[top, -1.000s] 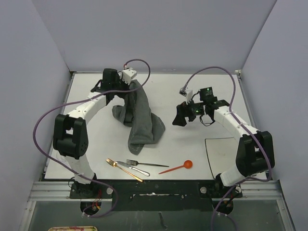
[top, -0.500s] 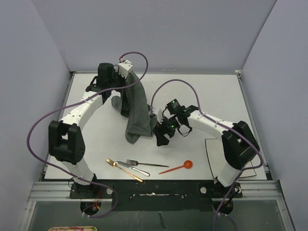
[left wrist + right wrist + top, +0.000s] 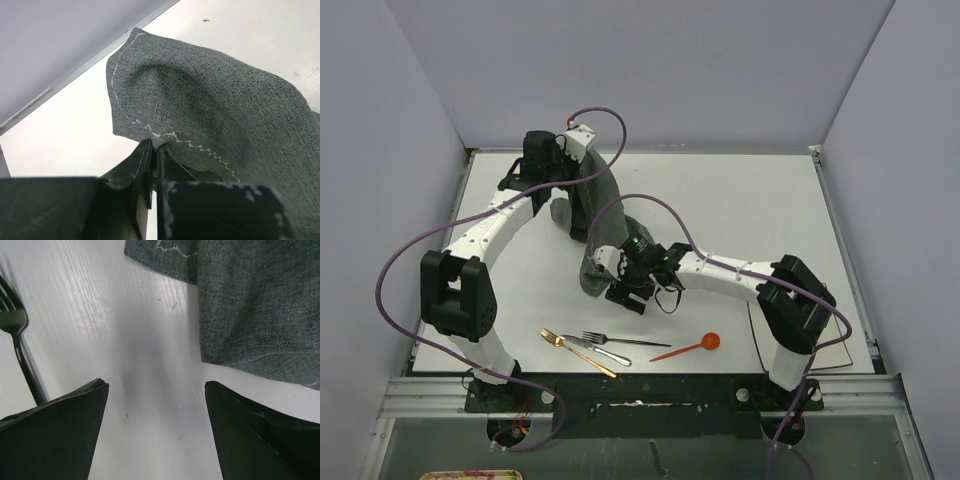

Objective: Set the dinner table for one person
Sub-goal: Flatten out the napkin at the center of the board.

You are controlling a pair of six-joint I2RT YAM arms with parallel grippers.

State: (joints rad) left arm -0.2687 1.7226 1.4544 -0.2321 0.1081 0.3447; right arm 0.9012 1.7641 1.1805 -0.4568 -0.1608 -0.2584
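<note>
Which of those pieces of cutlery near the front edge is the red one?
The spoon, lying by itself at the right end. The other three cluster to its left: a gold piece, a silver piece and a black fork.

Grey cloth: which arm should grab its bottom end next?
Right, probably. The right end effector is open beside the bottom end of the grey cloth; the left end effector is shut on its top edge.
</note>
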